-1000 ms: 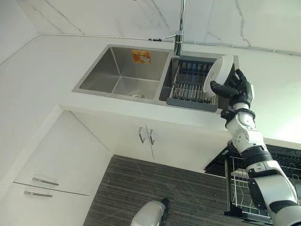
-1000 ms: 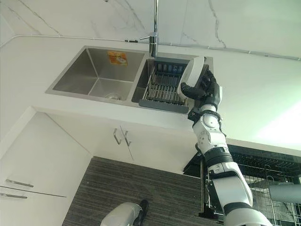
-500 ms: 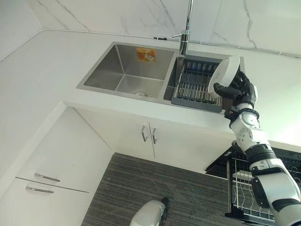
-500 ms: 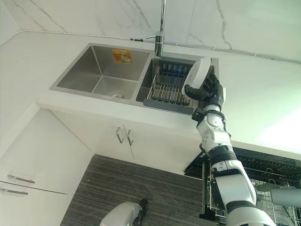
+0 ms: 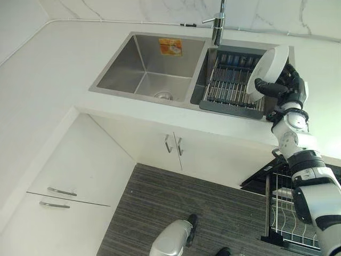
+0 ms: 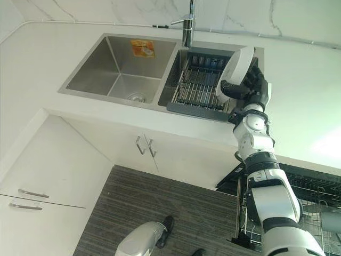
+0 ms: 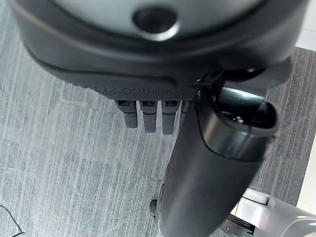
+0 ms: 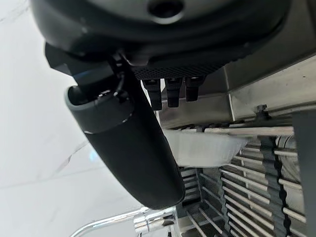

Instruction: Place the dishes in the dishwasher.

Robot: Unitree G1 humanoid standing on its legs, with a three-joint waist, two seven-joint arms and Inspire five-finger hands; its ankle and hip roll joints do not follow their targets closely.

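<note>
My right hand point(image 5: 287, 88) is open around a white bowl point(image 5: 268, 70), thumb across its inner face, fingers behind the rim. The bowl rests tilted on edge in the right end of the dark dish rack point(image 5: 229, 88), which sits in the right sink basin. In the right wrist view the bowl point(image 8: 207, 147) shows past the thumb, over the rack's bars. The pulled-out dishwasher rack point(image 5: 287, 213) of wire lies low on the right, beside my right arm. My left hand point(image 5: 191, 224) hangs near the floor with relaxed fingers point(image 7: 148, 116), holding nothing.
The left sink basin point(image 5: 149, 69) of steel carries an orange sticker on its back wall. A tall faucet point(image 5: 217, 24) rises behind the rack. White countertop point(image 5: 64, 64) surrounds the sink, with white cabinet doors point(image 5: 173, 144) below and drawers point(image 5: 58, 192) on the left.
The whole picture has shifted as the camera moved. My right hand is still around the bowl at the rack's right end, perhaps slightly lower. The left hand stays low.
</note>
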